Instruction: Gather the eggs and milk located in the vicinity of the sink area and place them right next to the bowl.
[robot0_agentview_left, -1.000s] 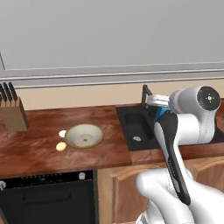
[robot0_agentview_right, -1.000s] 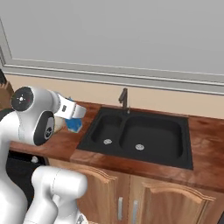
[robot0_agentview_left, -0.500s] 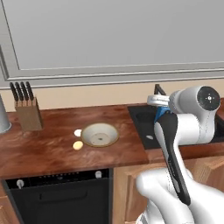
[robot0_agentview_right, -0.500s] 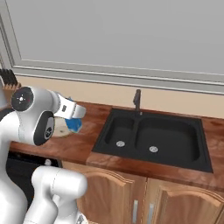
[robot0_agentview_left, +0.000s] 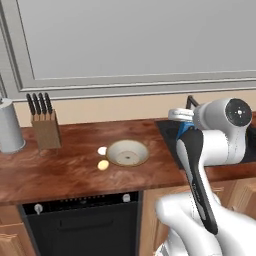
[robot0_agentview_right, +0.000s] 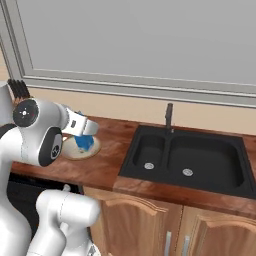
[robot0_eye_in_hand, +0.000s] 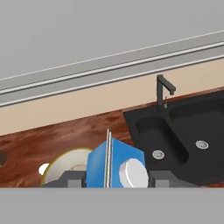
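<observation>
The milk (robot0_eye_in_hand: 101, 169), a blue carton with a white cap, sits between my gripper's (robot0_eye_in_hand: 114, 180) fingers (robot0_eye_in_hand: 70, 178), which are shut on it. In the left base view the milk (robot0_agentview_left: 185, 130) hangs under the gripper (robot0_agentview_left: 183, 123), above the counter to the right of the bowl (robot0_agentview_left: 128, 152). A white egg (robot0_agentview_left: 102, 150) and a tan egg (robot0_agentview_left: 103, 164) lie just left of the bowl. From the right base the carton (robot0_agentview_right: 84, 142) covers part of the bowl (robot0_agentview_right: 71, 150). The black sink (robot0_agentview_right: 186, 158) with its faucet (robot0_agentview_right: 169, 117) lies to the right.
A knife block (robot0_agentview_left: 44, 128) and a grey cylinder (robot0_agentview_left: 10, 126) stand at the back left of the wooden counter (robot0_agentview_left: 60, 172). A black oven front (robot0_agentview_left: 80, 225) is below the counter. The wall and window frame (robot0_agentview_left: 130, 82) run behind.
The whole picture has shifted: the base has driven left, so the bowl and eggs now sit nearer the middle and the sink farther right. The gripper still holds the milk.
</observation>
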